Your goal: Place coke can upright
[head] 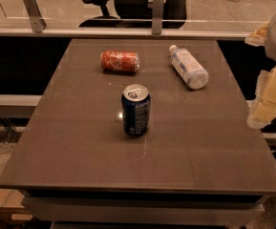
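Observation:
The coke can (120,61) is red-orange with white lettering and lies on its side at the back left of the brown table (80,142). My gripper (266,101) hangs at the right edge of the view, beyond the table's right side. It is well away from the coke can and holds nothing that I can see.
A dark blue can (136,109) stands upright near the table's middle. A clear plastic bottle with a white label (188,67) lies on its side at the back right. A glass partition and an office chair (128,4) are behind the table.

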